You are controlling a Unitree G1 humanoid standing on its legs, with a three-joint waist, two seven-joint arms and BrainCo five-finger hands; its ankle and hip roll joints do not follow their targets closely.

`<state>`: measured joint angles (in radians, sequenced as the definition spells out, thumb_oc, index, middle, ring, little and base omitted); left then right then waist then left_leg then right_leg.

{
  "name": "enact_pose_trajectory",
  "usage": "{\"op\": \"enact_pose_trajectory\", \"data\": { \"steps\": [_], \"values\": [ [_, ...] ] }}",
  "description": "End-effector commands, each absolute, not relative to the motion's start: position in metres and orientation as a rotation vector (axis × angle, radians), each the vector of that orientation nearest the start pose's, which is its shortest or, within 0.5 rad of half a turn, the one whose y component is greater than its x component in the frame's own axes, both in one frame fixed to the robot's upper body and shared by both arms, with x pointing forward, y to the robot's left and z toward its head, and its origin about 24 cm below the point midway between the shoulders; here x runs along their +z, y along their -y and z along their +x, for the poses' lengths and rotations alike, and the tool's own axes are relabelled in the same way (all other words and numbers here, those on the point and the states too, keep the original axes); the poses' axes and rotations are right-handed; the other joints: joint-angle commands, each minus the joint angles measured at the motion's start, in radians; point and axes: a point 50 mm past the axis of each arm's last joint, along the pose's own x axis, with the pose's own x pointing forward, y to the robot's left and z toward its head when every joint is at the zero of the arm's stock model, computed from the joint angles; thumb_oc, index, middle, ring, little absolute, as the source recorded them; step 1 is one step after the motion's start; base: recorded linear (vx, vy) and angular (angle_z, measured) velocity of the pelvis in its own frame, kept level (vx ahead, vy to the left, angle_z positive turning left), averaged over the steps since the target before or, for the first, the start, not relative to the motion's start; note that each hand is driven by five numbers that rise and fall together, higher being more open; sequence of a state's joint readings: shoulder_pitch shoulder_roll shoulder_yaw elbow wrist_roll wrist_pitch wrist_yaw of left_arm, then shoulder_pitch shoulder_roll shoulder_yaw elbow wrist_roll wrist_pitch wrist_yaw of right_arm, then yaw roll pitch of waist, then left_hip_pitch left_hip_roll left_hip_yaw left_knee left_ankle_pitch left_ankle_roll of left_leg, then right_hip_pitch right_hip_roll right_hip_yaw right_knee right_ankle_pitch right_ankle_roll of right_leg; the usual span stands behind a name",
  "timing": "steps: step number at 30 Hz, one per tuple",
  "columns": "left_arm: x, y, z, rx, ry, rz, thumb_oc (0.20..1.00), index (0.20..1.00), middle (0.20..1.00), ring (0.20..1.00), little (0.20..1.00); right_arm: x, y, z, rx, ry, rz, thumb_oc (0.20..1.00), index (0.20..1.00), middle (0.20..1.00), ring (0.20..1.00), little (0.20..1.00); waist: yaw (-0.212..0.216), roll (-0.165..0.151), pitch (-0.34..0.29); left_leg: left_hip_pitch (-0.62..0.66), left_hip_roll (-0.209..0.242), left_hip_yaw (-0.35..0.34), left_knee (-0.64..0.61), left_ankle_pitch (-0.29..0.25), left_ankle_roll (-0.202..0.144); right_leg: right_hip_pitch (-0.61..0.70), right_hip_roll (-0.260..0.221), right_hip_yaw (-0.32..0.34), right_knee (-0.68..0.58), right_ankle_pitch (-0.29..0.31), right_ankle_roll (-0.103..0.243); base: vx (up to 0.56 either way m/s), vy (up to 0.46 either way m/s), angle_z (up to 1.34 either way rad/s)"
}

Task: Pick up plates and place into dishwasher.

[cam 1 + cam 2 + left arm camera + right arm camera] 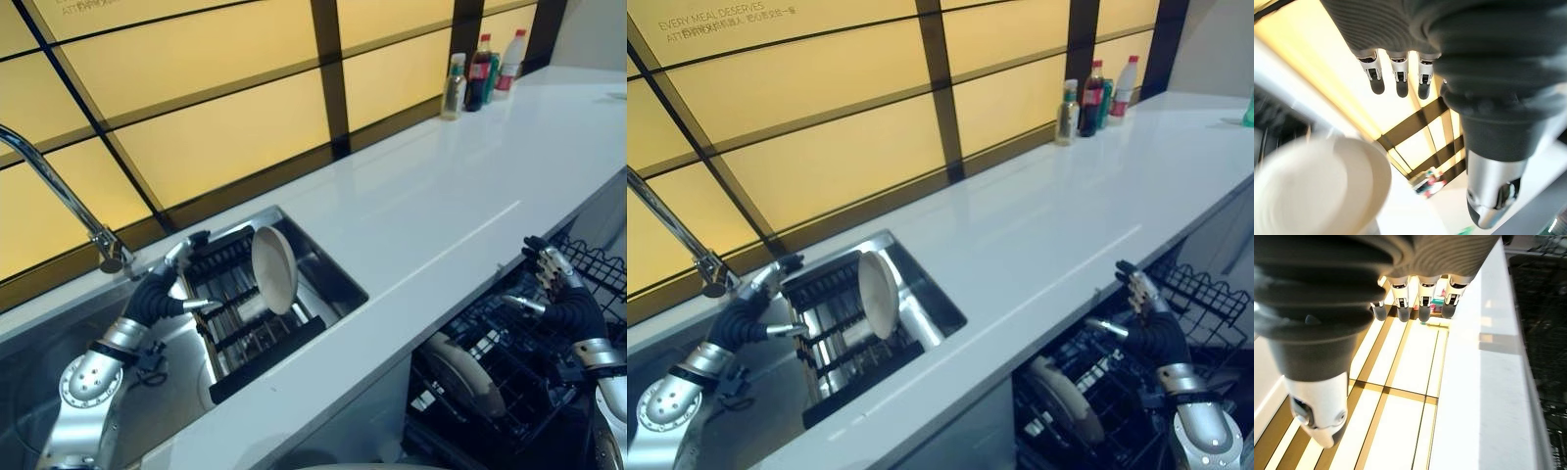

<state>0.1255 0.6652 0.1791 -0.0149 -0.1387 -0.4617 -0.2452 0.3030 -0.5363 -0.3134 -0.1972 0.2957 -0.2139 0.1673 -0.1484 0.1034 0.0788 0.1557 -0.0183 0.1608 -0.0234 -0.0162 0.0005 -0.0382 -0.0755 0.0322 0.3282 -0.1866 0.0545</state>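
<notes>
I see one cream plate (pixel 274 268) standing on its edge in the dark rack (pixel 257 333) inside the sink (pixel 338 269), at the lower left of the frame; it stands upright because the bars of the rack hold it, so its rim is free for a grasp. My left hand (pixel 176 266) is just beside the plate, near the tap (pixel 59 191), with the fingers straight and relaxed and the thumb apart, holding nothing; I judge it is there to take the plate by the rim. A second plate (pixel 468 377) is already in the dishwasher basket (pixel 598 259) at the lower right, under the white desk (pixel 441 211). My right hand (pixel 551 279) hovers over this basket with straight fingers, empty, I think ready to receive or guide the next plate. Some bottles (pixel 478 70) stand far away at the upper right, well apart from the work.
</notes>
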Motion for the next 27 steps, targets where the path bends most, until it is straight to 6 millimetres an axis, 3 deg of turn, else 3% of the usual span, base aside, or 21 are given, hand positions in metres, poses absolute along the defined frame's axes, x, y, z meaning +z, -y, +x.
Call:
{"op": "enact_pose_trajectory", "data": {
  "steps": [1,6,16,27],
  "values": [
    [0.180,-0.275,0.236,-0.093,0.633,0.951,1.000,1.000,1.000,1.000,1.000,0.137,0.276,0.204,-0.001,0.366,-0.343,1.000,1.000,1.000,1.000,1.000,-0.013,-0.050,-0.013,-0.017,-0.047,0.007,0.141,-0.186,0.058,0.011,-0.024,-0.005,-0.213,0.157,0.096,0.01,0.002,0.04],
    [0.201,-0.271,0.244,-0.059,0.737,1.165,1.000,1.000,1.000,1.000,1.000,0.139,0.274,0.207,0.022,0.355,-0.342,1.000,1.000,1.000,1.000,1.000,-0.031,-0.041,-0.015,-0.017,-0.051,0.017,0.138,-0.188,0.062,-0.002,-0.023,0.001,-0.207,0.161,0.103,0.00,-0.001,0.01],
    [0.202,-0.263,0.255,-0.128,0.836,1.557,1.000,1.000,1.000,1.000,1.000,0.139,0.276,0.208,0.075,0.324,-0.347,1.000,1.000,1.000,1.000,1.000,-0.088,-0.017,0.000,-0.007,-0.053,0.051,0.136,-0.198,0.072,-0.046,-0.015,0.040,-0.170,0.173,0.108,0.05,-0.033,-0.06],
    [0.186,-0.263,0.266,-0.136,0.798,1.659,1.000,1.000,1.000,1.000,1.000,0.147,0.281,0.210,0.098,0.293,-0.408,1.000,1.000,1.000,1.000,1.000,-0.139,0.032,0.035,0.003,-0.065,0.073,0.137,-0.197,0.071,-0.070,-0.016,0.076,-0.143,0.164,0.104,0.08,0.018,-0.13]
  ]
}}
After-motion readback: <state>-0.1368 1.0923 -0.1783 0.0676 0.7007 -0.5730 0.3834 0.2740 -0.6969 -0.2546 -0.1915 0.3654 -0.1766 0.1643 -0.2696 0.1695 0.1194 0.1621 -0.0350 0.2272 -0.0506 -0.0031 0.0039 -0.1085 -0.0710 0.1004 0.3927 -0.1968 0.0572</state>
